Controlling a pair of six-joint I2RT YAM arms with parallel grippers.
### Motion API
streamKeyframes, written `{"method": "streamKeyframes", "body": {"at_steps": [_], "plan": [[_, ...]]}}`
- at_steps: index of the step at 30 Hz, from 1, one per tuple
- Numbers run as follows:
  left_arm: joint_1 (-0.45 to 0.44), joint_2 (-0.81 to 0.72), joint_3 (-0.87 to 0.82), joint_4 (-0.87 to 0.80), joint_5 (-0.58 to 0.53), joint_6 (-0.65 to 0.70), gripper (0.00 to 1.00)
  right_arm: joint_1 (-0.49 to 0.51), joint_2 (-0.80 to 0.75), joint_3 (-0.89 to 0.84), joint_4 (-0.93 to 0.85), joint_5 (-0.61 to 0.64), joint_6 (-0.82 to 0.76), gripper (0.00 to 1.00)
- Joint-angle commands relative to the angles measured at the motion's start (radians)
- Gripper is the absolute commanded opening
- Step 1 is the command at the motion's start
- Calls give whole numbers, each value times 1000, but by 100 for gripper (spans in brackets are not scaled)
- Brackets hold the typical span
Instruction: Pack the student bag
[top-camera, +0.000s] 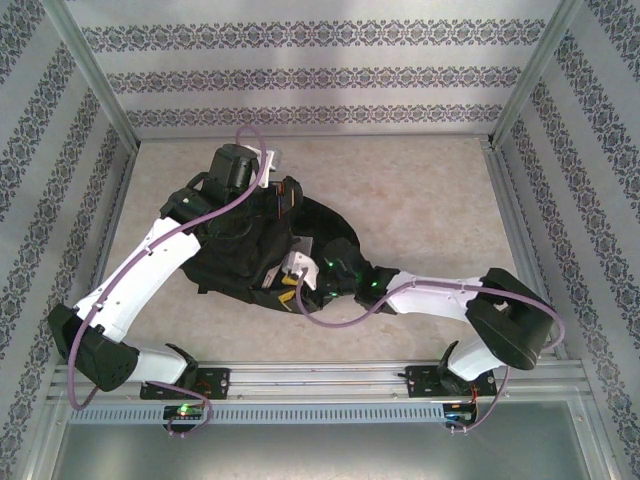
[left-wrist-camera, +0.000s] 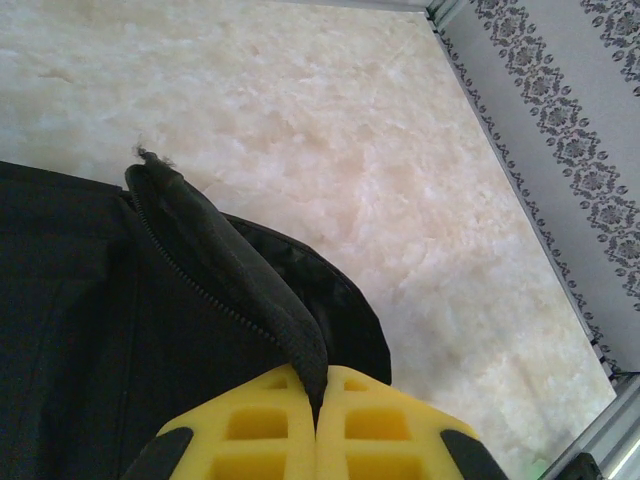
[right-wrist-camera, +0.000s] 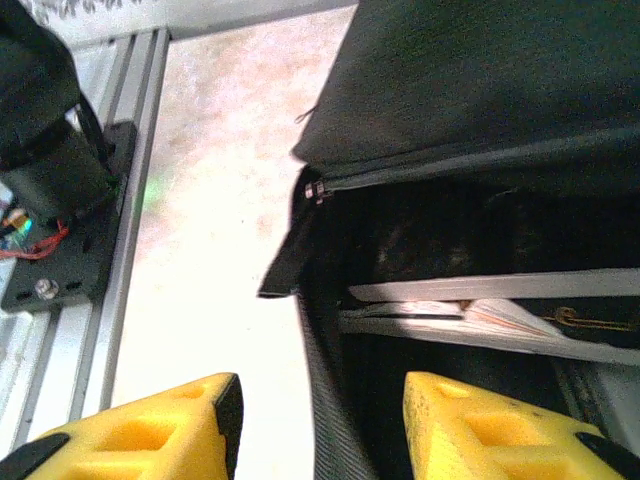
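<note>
Student bag (top-camera: 245, 255) lies on the table (top-camera: 420, 210). The left gripper (left-wrist-camera: 318, 400) is clamped on its zip edge. The right gripper (right-wrist-camera: 320, 405) has its jaws apart at the opening, with books (right-wrist-camera: 480, 310) inside.

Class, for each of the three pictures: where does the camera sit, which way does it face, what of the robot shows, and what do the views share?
Top external: above and behind the arms, looking down on the table; both arms and their bases show, around the student bag.
Left wrist: on the left arm, looking along the left gripper, shut on the bag's zip edge, over the table.
Right wrist: on the right arm, looking past the open right gripper into the bag's mouth, at what look like books.
Shared: all three see the bag.
</note>
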Motion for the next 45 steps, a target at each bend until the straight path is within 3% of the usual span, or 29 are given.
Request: {"method": "streamKeyframes", "body": {"at_steps": [1, 11, 24, 36, 45], "plan": [[12, -17, -4, 89, 30, -25, 0, 19, 41, 46, 82, 85, -103, 46], [12, -25, -36, 120, 51, -42, 0, 42, 126, 113, 82, 121, -95, 43], [12, -28, -75, 146, 59, -53, 0, 68, 161, 160, 77, 132, -68, 26], [15, -37, -80, 139, 28, -37, 0, 78, 84, 80, 130, 63, -37, 35], [17, -41, -80, 137, 30, -42, 0, 81, 159, 143, 106, 97, 28, 40]]}}
